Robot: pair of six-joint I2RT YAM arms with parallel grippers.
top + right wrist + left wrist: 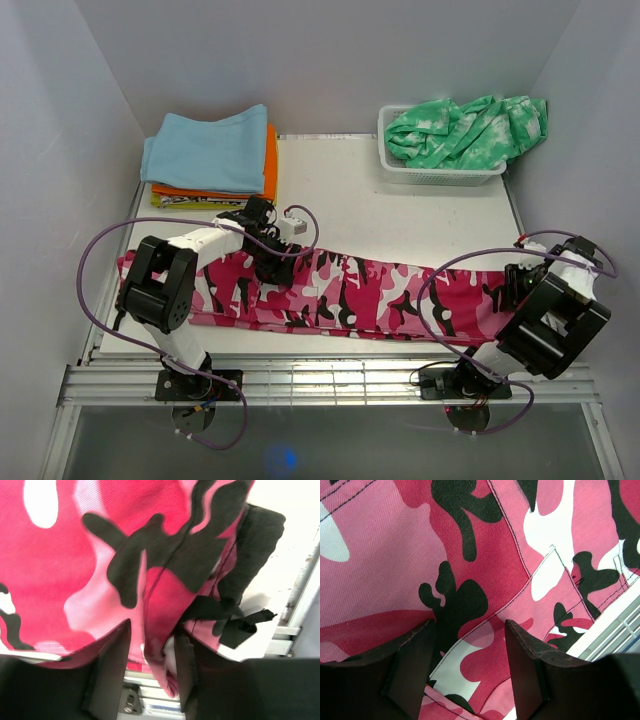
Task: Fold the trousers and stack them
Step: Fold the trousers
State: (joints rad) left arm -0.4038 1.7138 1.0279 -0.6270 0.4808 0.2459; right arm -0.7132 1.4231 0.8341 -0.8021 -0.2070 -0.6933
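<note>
Left arm (160, 285): base bolted at the near edge of the table (400, 210), left side; elbow folded high over the left edge, forearm running right toward the middle.
Left wrist: bent so the fingers point down.
Left gripper (470, 630): jaws spread wide, nothing between them, tips just at the trousers (380, 290).
Right arm (550, 320): base at the near edge, right side; elbow doubled back by the right edge.
Right wrist: tipped down and inward, toward the left.
Right gripper (152, 640): jaws narrowly apart around a fold of the trousers; whether it is pinched tight is unclear.
</note>
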